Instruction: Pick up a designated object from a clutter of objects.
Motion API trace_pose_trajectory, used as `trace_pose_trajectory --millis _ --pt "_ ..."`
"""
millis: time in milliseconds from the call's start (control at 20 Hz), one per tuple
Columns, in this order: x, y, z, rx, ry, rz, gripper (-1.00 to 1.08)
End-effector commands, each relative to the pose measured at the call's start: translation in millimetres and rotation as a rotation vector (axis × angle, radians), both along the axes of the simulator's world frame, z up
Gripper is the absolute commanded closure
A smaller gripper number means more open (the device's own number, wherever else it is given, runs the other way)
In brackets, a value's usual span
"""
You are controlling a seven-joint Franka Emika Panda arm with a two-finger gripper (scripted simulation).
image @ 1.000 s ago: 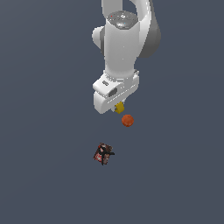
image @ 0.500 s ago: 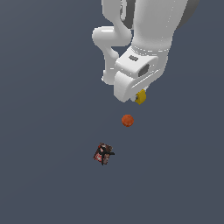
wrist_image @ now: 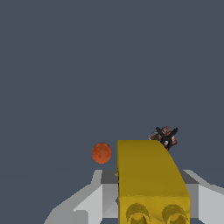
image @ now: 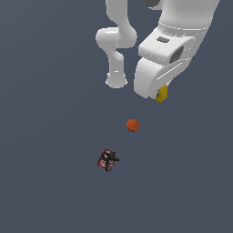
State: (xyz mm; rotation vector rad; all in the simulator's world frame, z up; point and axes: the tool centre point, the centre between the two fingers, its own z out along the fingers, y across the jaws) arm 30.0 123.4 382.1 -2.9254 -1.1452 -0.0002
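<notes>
So the yellow block (wrist_image: 148,175) is already clamped in the hand (image: 160,93) and up off the tabletop (image: 50,136), its long axis running out past the fingers, with the orange-red ball (image: 132,125) and patterned box (image: 107,159) down below.

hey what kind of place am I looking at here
Most likely a simulated test scene, not a real room: a flat, featureless grey floor, a white robot arm whose gripper holds a yellow block, and just an orange ball and a dark patterned box lying apart.

Yellow block (image: 161,93) — orange-red ball (image: 132,125) (plain)
</notes>
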Motion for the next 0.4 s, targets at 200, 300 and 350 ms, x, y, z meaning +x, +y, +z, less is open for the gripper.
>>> trace_pose_trajectory --millis 200,300,350 --pt "4.4 7.2 10.0 0.000 0.000 -0.001 1.08" --pt "4.8 7.2 10.1 0.000 0.000 -0.001 1.08" --pt "4.8 7.5 9.9 0.000 0.000 0.000 1.08"
